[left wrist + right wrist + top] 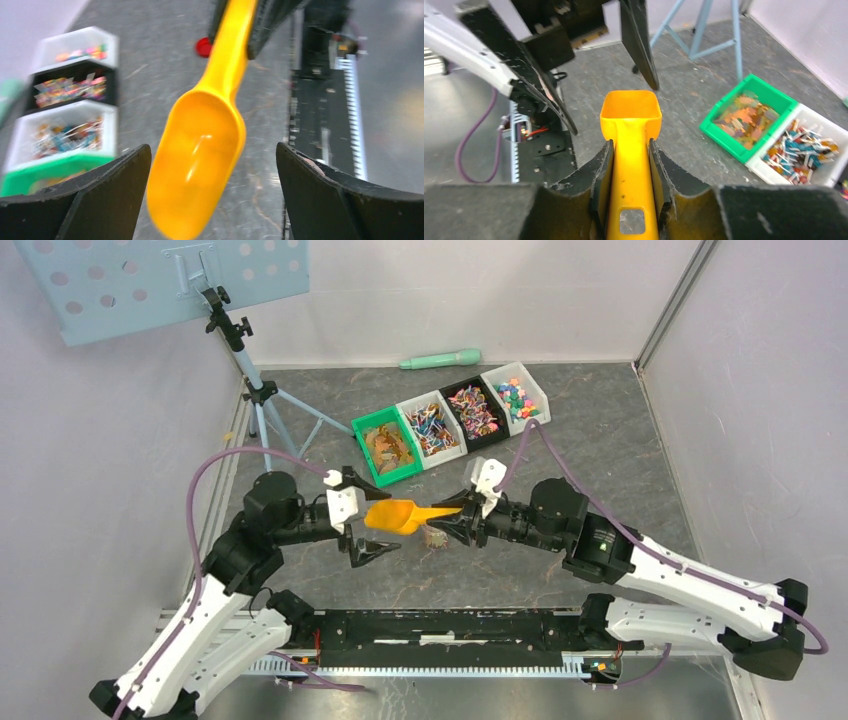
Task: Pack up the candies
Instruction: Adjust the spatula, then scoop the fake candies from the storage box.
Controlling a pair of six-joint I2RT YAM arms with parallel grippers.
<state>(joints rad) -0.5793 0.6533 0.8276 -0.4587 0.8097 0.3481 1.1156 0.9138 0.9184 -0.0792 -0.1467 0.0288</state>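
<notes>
Right gripper is clamped on the flat handle of the yellow plastic scoop, centre of the top view. Left gripper is spread wide, with the scoop bowl between its fingers, not pinched. Tiny wrapped mixed-colour candies lie in a row of four plastic bins, upper centre.

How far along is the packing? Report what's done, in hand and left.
Done: some candies are in the clear jar. The rest sit in the bins.
In hand: the right fingers clamp the scoop by its handle, and its bowl is empty. The left fingers are open either side of the bowl, not touching it.
Left: the rest of the scooping and packing.
</notes>
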